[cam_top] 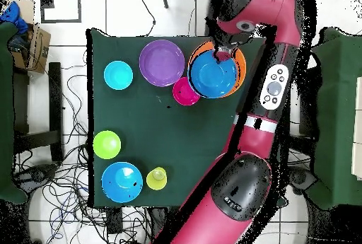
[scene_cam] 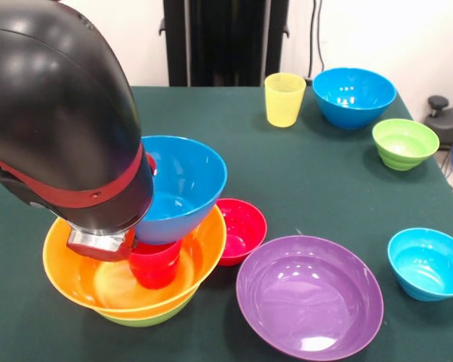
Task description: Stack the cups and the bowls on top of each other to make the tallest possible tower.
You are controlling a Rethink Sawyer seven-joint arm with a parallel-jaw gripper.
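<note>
Sitting in orange bowl: red cup w/ blue bowl just above it; pincer state unclear.

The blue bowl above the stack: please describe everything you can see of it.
The blue bowl is glossy plastic, round and deep, empty inside. It is tilted, next to the hand, its opening facing the camera in the front view, just above the red cup that stands in the large orange bowl. The arm hides its far-left rim, so whether the hand grips it cannot be seen.
</note>
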